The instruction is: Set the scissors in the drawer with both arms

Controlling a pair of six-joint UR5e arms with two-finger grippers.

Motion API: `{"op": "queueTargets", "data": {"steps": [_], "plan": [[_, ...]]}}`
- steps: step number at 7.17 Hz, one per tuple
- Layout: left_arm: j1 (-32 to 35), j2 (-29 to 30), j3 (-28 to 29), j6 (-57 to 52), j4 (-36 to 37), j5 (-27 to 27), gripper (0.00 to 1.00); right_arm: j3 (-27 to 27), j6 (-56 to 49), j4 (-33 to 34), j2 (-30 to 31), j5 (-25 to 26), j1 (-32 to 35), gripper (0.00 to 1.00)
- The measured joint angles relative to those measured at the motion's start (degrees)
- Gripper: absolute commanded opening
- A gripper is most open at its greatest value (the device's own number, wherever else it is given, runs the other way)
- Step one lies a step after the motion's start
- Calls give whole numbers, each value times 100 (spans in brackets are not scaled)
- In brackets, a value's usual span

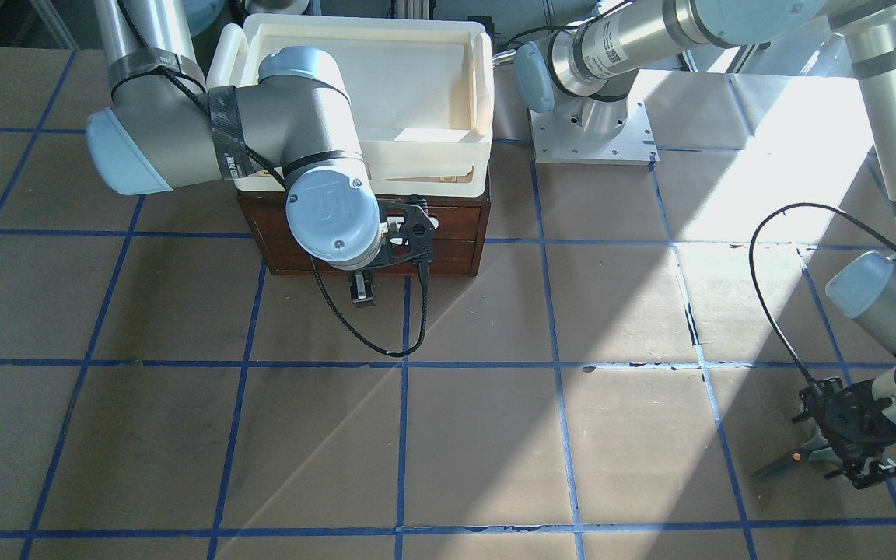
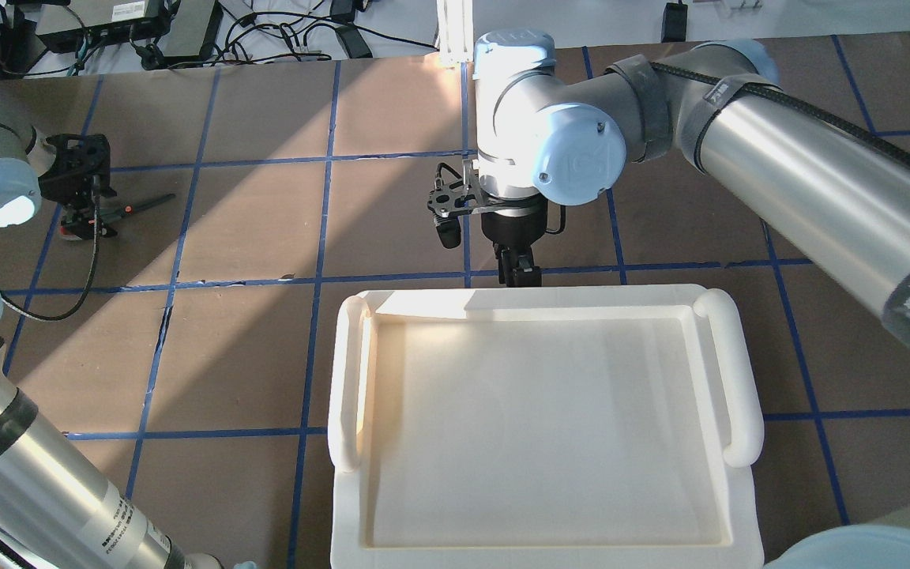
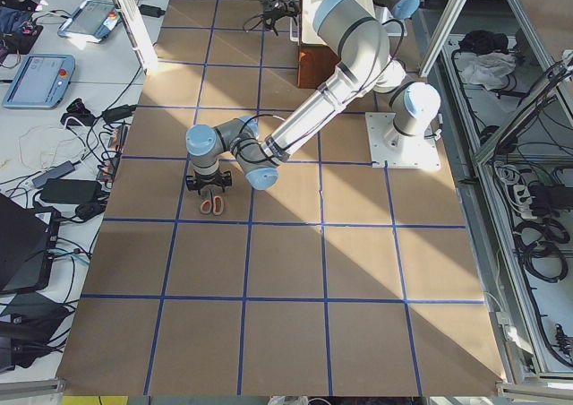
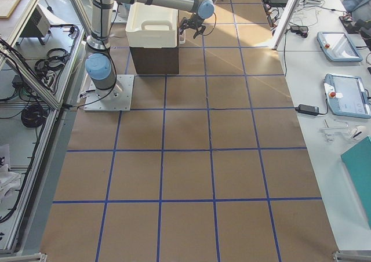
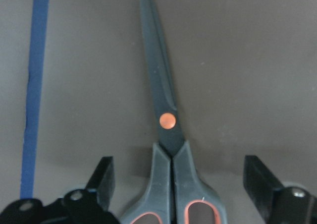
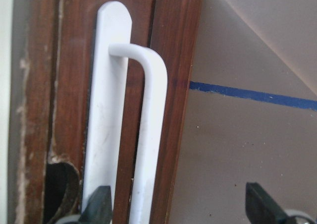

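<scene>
The left fingers (image 5: 102,177) are spread wide and grip nothing. The 2 of them stand on either side of the scissors (image 5: 166,135), level with the grey handle loops, with a gap on each side. The scissors lie flat on the brown bench (image 5: 247,60), blades shut, orange pivot up and tip pointing away from the wrist, with a blue tape line (image 5: 34,85) alongside. The right fingers (image 6: 99,206) are also released, with the white handle (image 6: 151,135) of the drawer (image 6: 173,60) between them, nearer 1 finger than the other. Whether it touches that finger cannot be told. The drawer is shut in a dark wooden chest (image 1: 250,225) that carries a cream tray (image 1: 483,78) on top. The scissors lie far out on the robot's left, well apart from the chest. The left arm (image 3: 309,118) bends down over them, and the right arm (image 2: 818,182) reaches past the tray's far edge.
</scene>
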State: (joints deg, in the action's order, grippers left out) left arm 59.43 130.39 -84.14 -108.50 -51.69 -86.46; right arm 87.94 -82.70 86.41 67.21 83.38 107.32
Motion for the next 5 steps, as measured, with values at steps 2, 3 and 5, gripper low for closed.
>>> {"op": "queueTargets", "data": {"steps": [2, 3, 5], "plan": [[22, 7, 3, 25, 1, 88, 72, 34, -33, 92, -11, -6, 5, 97], [28, 8, 3, 20, 0, 111, 72, 37, -50, 115, -26, -5, 5, 97], [33, 6, 9, -6, -1, 100, 72, 53, -51, 253, -105, 5, 2, 98]]}}
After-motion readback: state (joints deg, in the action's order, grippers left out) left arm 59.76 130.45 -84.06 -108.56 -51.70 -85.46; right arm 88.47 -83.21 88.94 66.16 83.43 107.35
